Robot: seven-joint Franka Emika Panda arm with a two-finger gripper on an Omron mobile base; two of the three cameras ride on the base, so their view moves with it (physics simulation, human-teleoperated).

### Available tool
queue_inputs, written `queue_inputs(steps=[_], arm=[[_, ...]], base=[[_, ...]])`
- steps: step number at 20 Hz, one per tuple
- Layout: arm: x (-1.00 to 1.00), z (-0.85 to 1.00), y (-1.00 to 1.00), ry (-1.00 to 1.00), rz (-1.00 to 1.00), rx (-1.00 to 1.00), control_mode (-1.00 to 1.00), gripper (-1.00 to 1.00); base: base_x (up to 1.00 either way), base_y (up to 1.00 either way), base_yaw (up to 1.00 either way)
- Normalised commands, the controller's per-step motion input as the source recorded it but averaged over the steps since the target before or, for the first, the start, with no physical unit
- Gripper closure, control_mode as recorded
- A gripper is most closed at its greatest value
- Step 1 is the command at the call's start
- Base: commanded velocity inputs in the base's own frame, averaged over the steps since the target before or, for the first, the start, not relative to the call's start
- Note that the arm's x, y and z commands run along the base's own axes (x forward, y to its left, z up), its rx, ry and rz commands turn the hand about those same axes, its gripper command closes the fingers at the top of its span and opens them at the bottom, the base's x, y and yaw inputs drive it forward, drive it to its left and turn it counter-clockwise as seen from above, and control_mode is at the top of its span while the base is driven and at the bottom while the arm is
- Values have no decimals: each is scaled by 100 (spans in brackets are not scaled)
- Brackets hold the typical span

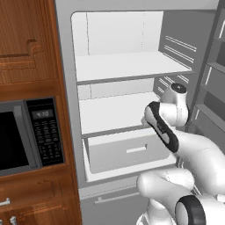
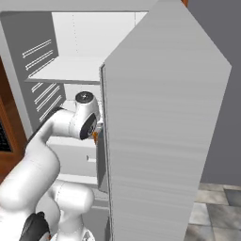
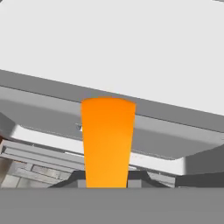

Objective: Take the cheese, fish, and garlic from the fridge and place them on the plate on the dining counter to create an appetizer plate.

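Cheese (image 3: 108,142) is seen pinched in the claw (image 3: 107,183), its long axis running straight out from between the fingertips and its far end pointing toward the grey edge of a white fridge (image 1: 132,66) shelf (hand view). Withdrawal is judged to run back along that axis, clear of the open door (image 2: 160,132).

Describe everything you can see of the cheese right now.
The cheese is a plain, bright orange block, smooth and unmarked, with a slightly rounded far end, narrowing toward the camera in the hand view. It rises from between the gripper fingertips, which are shut on it, in front of a white fridge shelf edge, without visibly touching it. In the right base view a small orange sliver shows beside the wrist, at the edge of the fridge door.
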Motion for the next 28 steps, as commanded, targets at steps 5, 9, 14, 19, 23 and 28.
queue_inputs(steps=[5, 9, 14, 19, 23, 28], arm=[[-100, 58, -4, 0, 0, 0, -100, 100], [-50, 13, 0, 0, 0, 0, 100, 100], [0, 0, 0, 0, 0, 0, 100, 100], [0, 0, 0, 0, 0, 0, 100, 100], [0, 0, 0, 0, 0, 0, 100, 100], [0, 0, 0, 0, 0, 0, 100, 100]], base=[[0, 0, 0], [-50, 0, 0], [-100, 0, 9], [-100, 0, 27], [-100, 0, 36], [-100, 0, 48]])
